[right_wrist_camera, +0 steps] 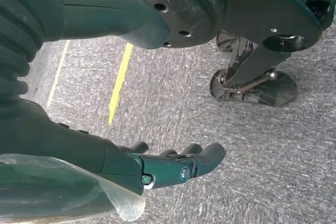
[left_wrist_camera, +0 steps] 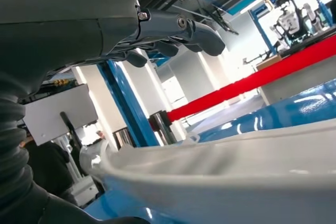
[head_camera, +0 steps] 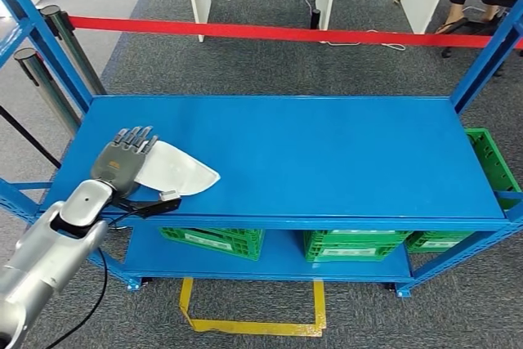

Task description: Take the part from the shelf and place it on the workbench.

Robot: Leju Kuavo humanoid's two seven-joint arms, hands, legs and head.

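Nearest to us, our left robot hand (head_camera: 122, 161) reaches over the front left corner of the blue shelf (head_camera: 320, 153), fingers (head_camera: 139, 138) stretched flat over the near end of the white part (head_camera: 176, 171). The left wrist view shows those fingers (left_wrist_camera: 174, 27) above the part (left_wrist_camera: 238, 166); whether they grip it we cannot tell. Our right robot hand (right_wrist_camera: 170, 166) hangs over grey carpet, fingers loosely apart, holding nothing. Green crates (head_camera: 216, 240) sit on the lower level. Beyond runs a red barrier tape (head_camera: 278, 33).
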